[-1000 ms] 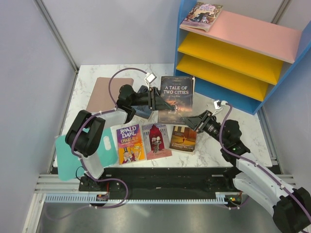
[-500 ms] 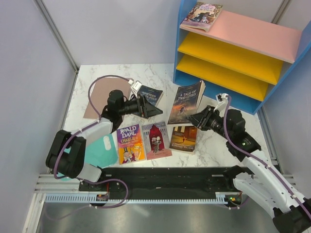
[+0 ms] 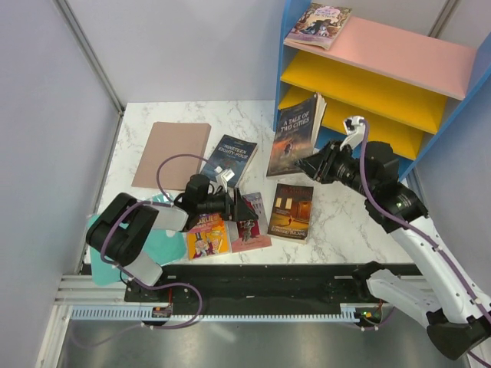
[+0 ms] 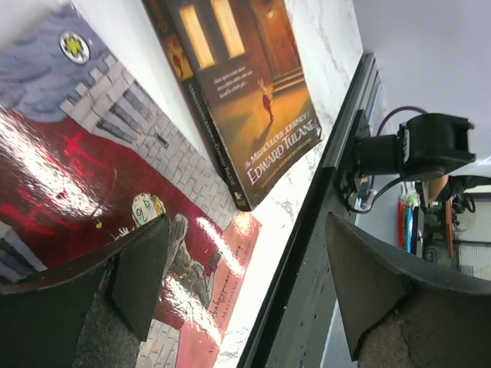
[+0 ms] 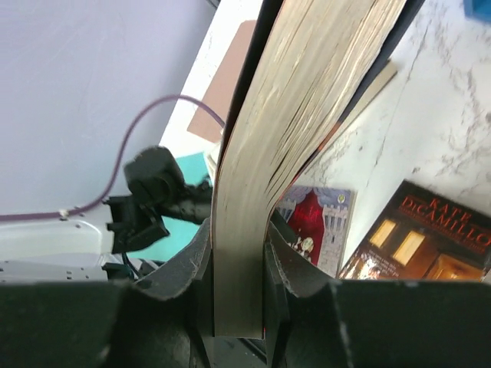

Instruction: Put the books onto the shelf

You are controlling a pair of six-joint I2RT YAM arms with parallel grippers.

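A Tale of Two Cities (image 3: 295,134) has been let go by the left gripper (image 4: 245,268), now spread wide just above the pink-red book (image 4: 69,192). It is clamped upright in the right gripper (image 3: 311,164), raised toward the shelf (image 3: 399,54) just beyond; shelving is judged next.

Roald Dahl book (image 3: 202,244) half hidden, shelf (image 3: 399,46) cropped

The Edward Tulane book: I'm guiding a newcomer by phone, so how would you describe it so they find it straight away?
From the blue-framed shelf at the far right, come straight toward the arms to the table's near edge. The Edward Tulane book lies flat there, right of the pink-red book; it alone has a brown-orange cover with glowing windows.
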